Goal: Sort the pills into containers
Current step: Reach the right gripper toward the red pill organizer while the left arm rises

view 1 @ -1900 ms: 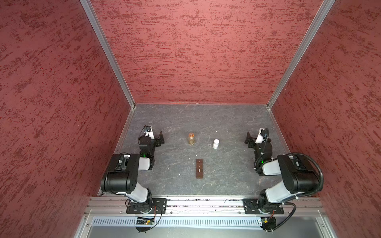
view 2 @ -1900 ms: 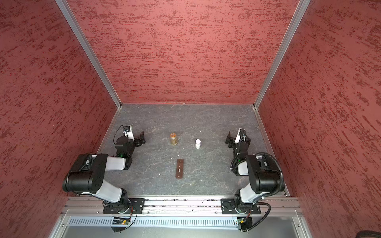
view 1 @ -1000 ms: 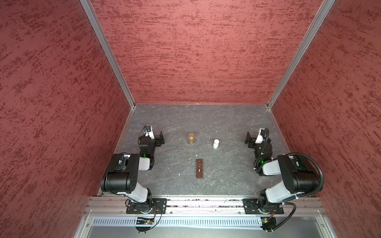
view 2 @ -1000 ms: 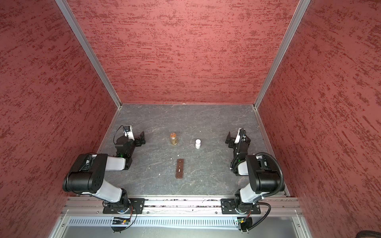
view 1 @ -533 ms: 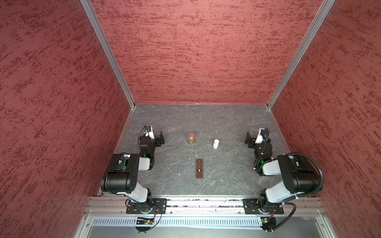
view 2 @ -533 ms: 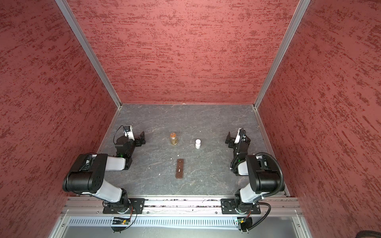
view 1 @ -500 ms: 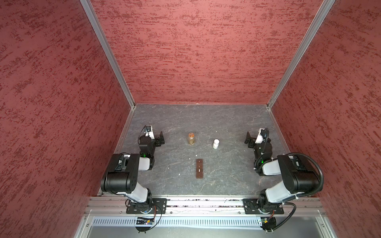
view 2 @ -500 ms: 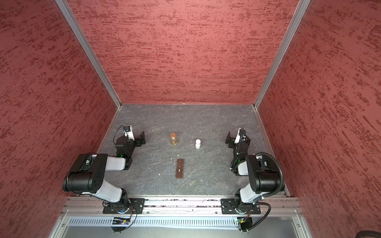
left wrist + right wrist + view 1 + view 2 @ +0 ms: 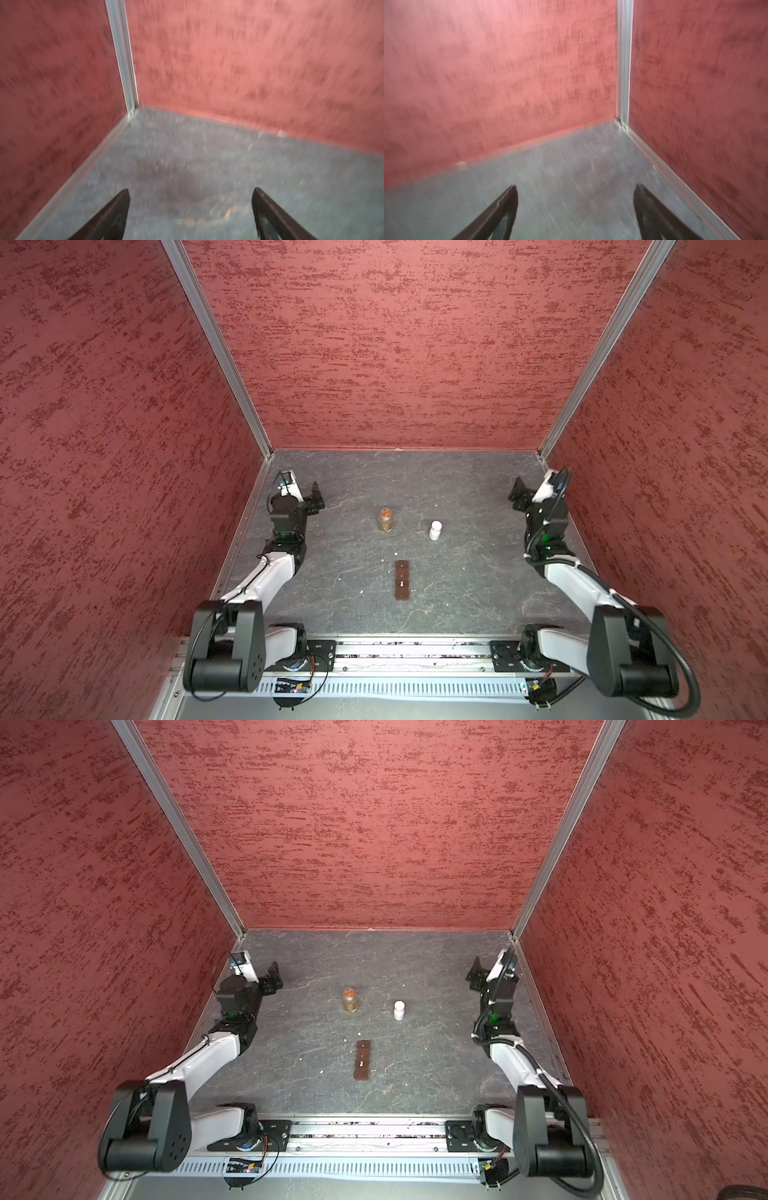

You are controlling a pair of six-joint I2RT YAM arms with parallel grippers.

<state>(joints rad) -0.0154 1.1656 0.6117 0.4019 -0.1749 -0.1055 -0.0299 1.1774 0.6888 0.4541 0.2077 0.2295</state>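
The left pincer (image 9: 314,502) and right pincer (image 9: 519,494), wide open and empty, have just begun moving. Sorting looks barely started: pills (image 9: 396,553) lie loose near the containers (image 9: 402,579).

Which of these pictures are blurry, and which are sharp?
Left wrist view: red walls and grey floor streaked with blur; only the left end effector looks fairly sharp. Right wrist view: the same smearing around the right end effector. Both top views: crisp, amber bottle, white bottle and brown box clear, glare on the front rail.
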